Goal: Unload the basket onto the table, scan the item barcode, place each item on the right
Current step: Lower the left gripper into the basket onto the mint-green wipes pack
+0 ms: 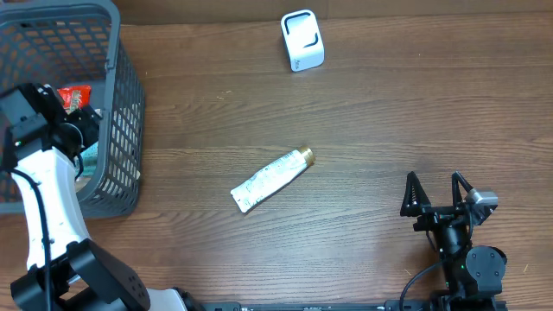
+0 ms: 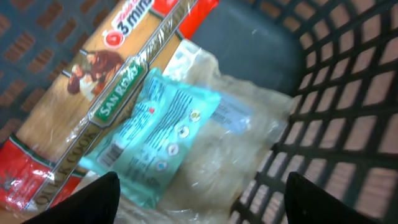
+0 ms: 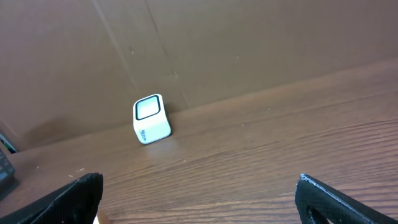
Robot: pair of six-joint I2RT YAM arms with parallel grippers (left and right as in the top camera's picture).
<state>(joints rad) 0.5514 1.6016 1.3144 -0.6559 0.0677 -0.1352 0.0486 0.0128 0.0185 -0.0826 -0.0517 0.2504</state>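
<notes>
Wooden surface [image 1: 363, 130] carries a grey basket [image 1: 121, 104] at its left, where the left pincer [image 2: 202, 194] hangs released above a teal packet [image 2: 155, 134] lying on a pasta pack [image 2: 93, 81], seemingly not touching it. A tube [image 1: 271, 179] lies mid-surface, well apart from the white scanner [image 1: 302, 40] at the far edge. The right pincer [image 1: 434, 181] stands released and empty near the front right.

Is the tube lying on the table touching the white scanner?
Apart. The overhead view shows the tube lying flat in the middle of the picture and the white scanner standing far behind it, with a wide, plain gap between them.
</notes>
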